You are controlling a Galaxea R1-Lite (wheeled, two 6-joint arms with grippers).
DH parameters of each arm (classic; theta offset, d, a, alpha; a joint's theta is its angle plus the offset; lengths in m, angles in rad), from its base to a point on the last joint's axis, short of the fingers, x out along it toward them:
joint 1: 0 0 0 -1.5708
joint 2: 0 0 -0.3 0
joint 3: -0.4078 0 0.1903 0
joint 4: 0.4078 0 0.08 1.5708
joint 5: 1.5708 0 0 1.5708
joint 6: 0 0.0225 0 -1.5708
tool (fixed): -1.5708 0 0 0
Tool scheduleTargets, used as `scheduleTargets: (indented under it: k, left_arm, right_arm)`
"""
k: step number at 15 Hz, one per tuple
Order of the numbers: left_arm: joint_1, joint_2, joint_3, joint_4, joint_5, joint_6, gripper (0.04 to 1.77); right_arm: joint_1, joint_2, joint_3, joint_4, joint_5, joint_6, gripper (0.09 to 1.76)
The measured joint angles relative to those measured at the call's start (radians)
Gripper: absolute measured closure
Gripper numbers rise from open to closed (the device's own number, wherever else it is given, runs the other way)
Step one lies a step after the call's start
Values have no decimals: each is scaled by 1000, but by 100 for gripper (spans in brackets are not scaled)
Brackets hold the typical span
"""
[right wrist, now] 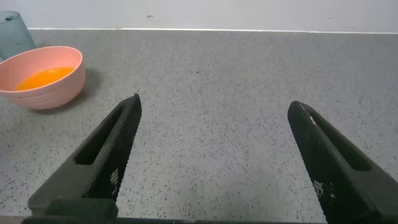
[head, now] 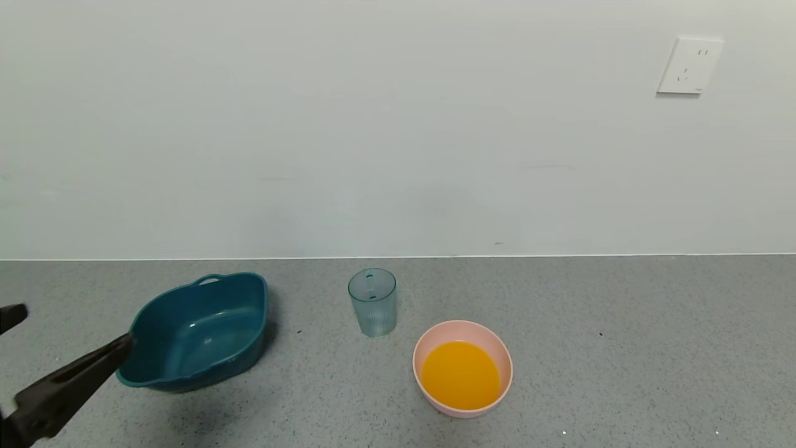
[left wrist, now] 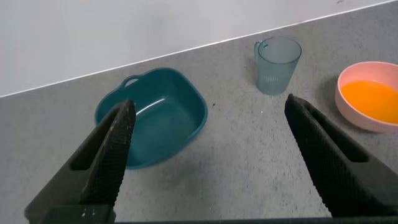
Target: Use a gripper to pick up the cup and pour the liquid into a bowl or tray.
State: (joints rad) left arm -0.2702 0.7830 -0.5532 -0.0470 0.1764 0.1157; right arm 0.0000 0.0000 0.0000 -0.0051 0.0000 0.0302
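The ribbed pale blue-green cup (head: 372, 303) stands upright and looks empty on the grey counter, near the back wall. The pink bowl (head: 435, 392) sits to its front right and holds the orange liquid (head: 460, 374). My left gripper (head: 74, 325) is open and empty at the far left, in front of the teal tub, well apart from the cup. The left wrist view shows its gripper (left wrist: 209, 106), the cup (left wrist: 278, 65), the bowl (left wrist: 348, 109) and the liquid (left wrist: 373, 93). My right gripper (right wrist: 215, 102) is open and empty over bare counter; the bowl (right wrist: 50, 93) and the cup (right wrist: 13, 34) are off to one side.
A dark teal tub (head: 186, 373) with handles sits empty left of the cup; it also shows in the left wrist view (left wrist: 155, 124). The white wall rises just behind the counter, with a socket (head: 690, 65) at the upper right.
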Motion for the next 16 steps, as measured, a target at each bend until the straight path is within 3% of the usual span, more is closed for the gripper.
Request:
scheduleTargets:
  k: [4, 6, 11, 16]
  left_arm:
    - [31, -287, -14, 271, 55, 19, 9]
    - [63, -398, -18, 334, 68, 34, 9]
    - [181, -494, -23, 337, 109, 45, 9]
    - [259, -614, 42, 346, 77, 66, 9]
  right_arm:
    - [0, 0, 0, 0, 0, 0, 14]
    - [0, 0, 0, 1, 0, -3, 14]
    - [0, 0, 0, 1, 0, -3, 14]
    - [0, 0, 0, 1, 0, -3, 14]
